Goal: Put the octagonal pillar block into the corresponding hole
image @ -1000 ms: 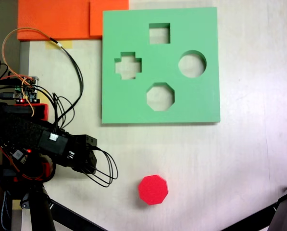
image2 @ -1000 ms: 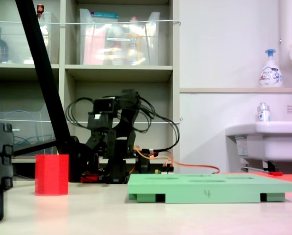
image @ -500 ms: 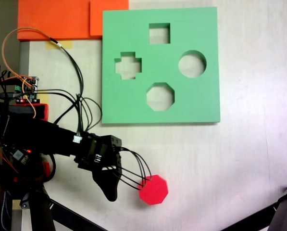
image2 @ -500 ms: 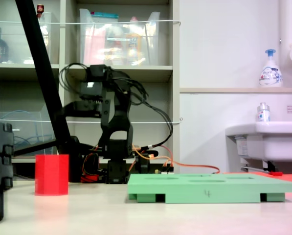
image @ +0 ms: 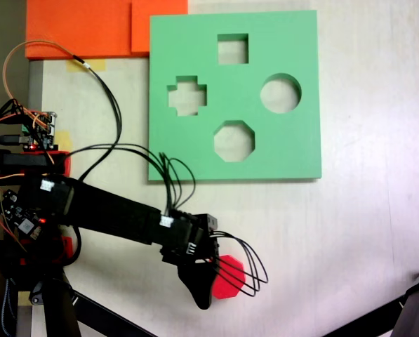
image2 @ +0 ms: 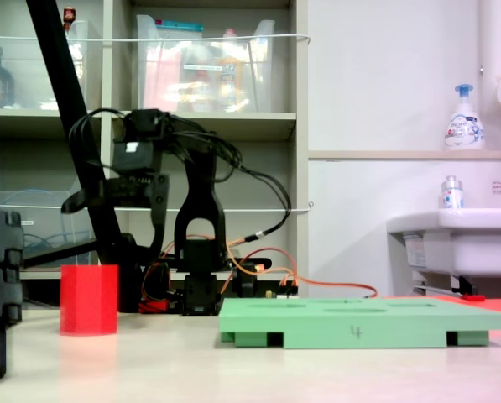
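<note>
In the fixed view from above, your gripper [image: 208,284] reaches over the octagonal pillar block [image: 230,277], which sits partly under the jaws and pokes out on their right; you cannot tell whether the jaws are apart or together. The corresponding hole [image: 234,141] in the green board [image: 293,151] lies well beyond the jaws, toward the top of the picture.

In the fixed view from the side, your gripper [image2: 86,198] hangs above the block [image2: 89,299], clear of it.

The arm [image: 188,242] half hides the red block [image: 230,276].
</note>
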Robot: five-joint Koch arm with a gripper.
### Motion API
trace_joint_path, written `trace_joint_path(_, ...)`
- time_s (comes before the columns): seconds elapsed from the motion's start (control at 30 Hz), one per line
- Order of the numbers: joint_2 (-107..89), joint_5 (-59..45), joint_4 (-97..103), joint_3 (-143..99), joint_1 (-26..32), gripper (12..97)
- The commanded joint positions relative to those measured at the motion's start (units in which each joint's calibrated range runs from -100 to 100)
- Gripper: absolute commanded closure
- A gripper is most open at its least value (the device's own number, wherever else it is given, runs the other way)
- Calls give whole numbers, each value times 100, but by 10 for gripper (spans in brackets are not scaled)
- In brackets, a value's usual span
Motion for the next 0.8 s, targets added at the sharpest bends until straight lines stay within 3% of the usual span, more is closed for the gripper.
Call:
trace_joint_path(0.0, 347, -103, -169, 455, -59, 130)
trace_joint_path(0.77, 2916, -391, -111, 1283, -381, 132)
